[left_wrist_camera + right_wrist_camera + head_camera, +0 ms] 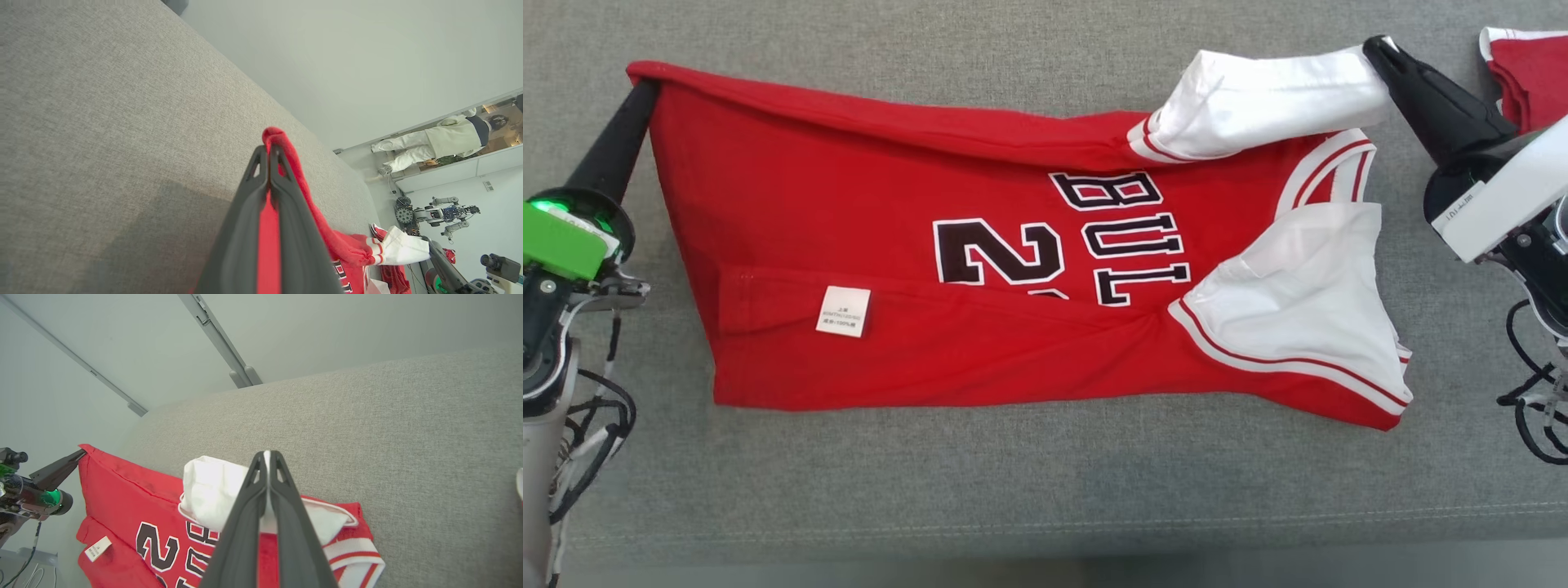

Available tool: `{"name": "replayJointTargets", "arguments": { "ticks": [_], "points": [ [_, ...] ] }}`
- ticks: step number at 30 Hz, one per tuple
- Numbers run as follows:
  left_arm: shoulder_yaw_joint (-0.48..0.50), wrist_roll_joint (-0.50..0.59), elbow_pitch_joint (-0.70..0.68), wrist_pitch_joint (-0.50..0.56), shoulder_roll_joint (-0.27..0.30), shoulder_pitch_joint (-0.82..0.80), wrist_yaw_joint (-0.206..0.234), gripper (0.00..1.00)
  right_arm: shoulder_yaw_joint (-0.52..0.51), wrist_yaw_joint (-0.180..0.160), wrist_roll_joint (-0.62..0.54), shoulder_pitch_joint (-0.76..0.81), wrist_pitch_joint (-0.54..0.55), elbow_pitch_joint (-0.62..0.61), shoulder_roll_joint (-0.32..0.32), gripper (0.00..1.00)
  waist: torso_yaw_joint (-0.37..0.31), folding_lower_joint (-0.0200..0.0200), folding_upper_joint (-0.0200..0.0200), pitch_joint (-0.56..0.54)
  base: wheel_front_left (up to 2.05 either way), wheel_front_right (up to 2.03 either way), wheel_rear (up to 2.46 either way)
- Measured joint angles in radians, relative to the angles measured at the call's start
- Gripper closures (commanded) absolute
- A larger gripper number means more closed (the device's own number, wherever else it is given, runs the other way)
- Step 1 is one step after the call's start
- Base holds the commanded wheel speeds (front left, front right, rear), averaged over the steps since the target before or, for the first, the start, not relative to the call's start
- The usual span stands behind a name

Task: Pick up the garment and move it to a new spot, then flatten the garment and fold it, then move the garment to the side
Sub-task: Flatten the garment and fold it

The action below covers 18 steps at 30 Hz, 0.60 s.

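Fold step in hand. L claw (pixel 644 88) is pinching far hem corner of red jersey w/ white sleeves, black lettering (pixel 849 204). R claw (pixel 1382 49) is pinching far white sleeve (pixel 1258 102). Jersey is lying spread on grey fabric surface (pixel 1013 490). Next, prob.: carrying far edge evenly toward near hem.

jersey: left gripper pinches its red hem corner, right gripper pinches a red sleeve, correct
Not quite: the right gripper is shut on a white sleeve, not a red one, as the right wrist view shows. The left gripper does pinch the red hem corner of the jersey.
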Motion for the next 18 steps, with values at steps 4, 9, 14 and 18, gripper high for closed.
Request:
{"name": "replayJointTargets", "arguments": {
  "ticks": [4,9,14,18],
  "points": [
    [-0.007,0.043,0.015,0.007,0.03,-0.024,0.0,1.0,0.021,0.004,-0.014,-0.039,0.0,0.009,0.02,1.0,-0.009,0.0,0.0,0.032,0.0,0.0,0.0],
    [-0.065,0.171,0.02,0.006,0.084,-0.033,-0.003,1.0,0.035,0.01,-0.022,-0.052,0.0,0.033,0.035,1.0,-0.028,0.0,0.0,0.051,0.0,0.0,0.0],
    [-0.114,0.266,0.026,-0.012,0.103,-0.033,-0.011,1.0,0.036,0.02,-0.022,-0.052,-0.001,0.061,0.038,1.0,-0.033,0.0,0.0,0.055,0.0,0.0,0.0],
    [-0.152,0.322,0.032,-0.027,0.111,-0.032,-0.014,1.0,0.042,0.022,-0.03,-0.051,-0.01,0.088,0.041,1.0,-0.032,0.0,0.0,0.045,0.0,0.0,0.0]
  ]
}}
